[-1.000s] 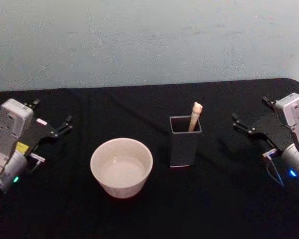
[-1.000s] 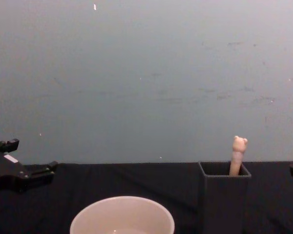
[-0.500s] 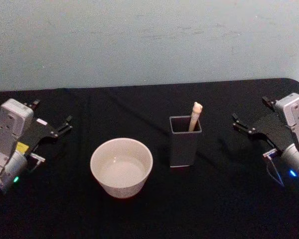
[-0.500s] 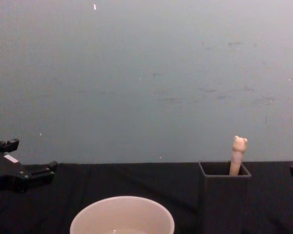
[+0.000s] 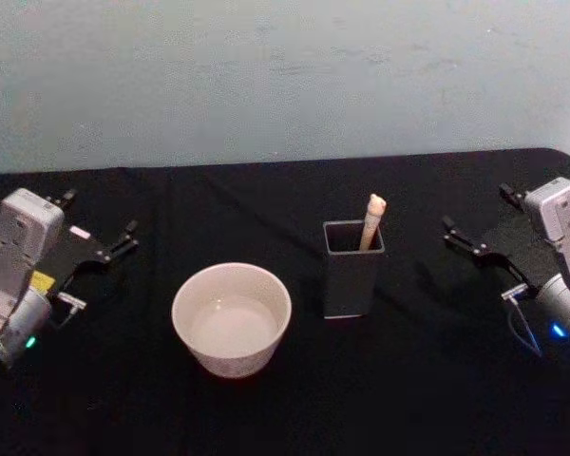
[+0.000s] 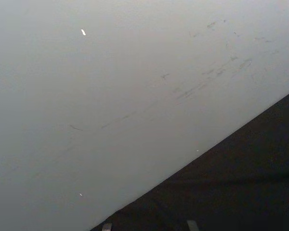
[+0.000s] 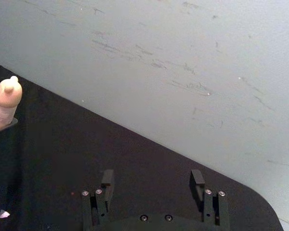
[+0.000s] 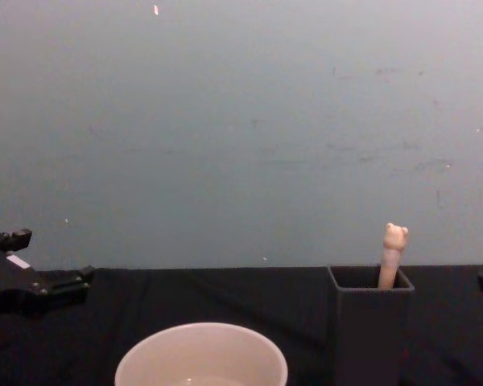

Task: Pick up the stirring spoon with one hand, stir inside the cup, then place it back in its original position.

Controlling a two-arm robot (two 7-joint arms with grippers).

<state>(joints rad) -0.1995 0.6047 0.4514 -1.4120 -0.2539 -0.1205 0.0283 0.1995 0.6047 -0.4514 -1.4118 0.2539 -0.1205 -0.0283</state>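
The stirring spoon (image 5: 371,219) stands in the dark grey square holder (image 5: 350,285), its original position, with the peach bear-topped handle leaning on the far right corner. In the chest view the spoon (image 8: 393,256) pokes above the holder (image 8: 369,338). The cream cup (image 5: 230,361) sits left of the holder, and its rim (image 8: 201,326) shows low in the chest view. My left gripper (image 5: 100,215) rests open at the table's left, far from the cup. My right gripper (image 5: 475,209) is open at the right, apart from the holder. In the right wrist view the gripper (image 7: 152,179) is open with the bear head (image 7: 5,101) off to one side.
A black cloth (image 5: 408,380) covers the table, with a pale grey-blue wall (image 5: 285,76) right behind it. The left gripper (image 8: 48,256) shows at the chest view's left edge. The cloth's rounded far right corner (image 5: 565,157) lies behind the right arm.
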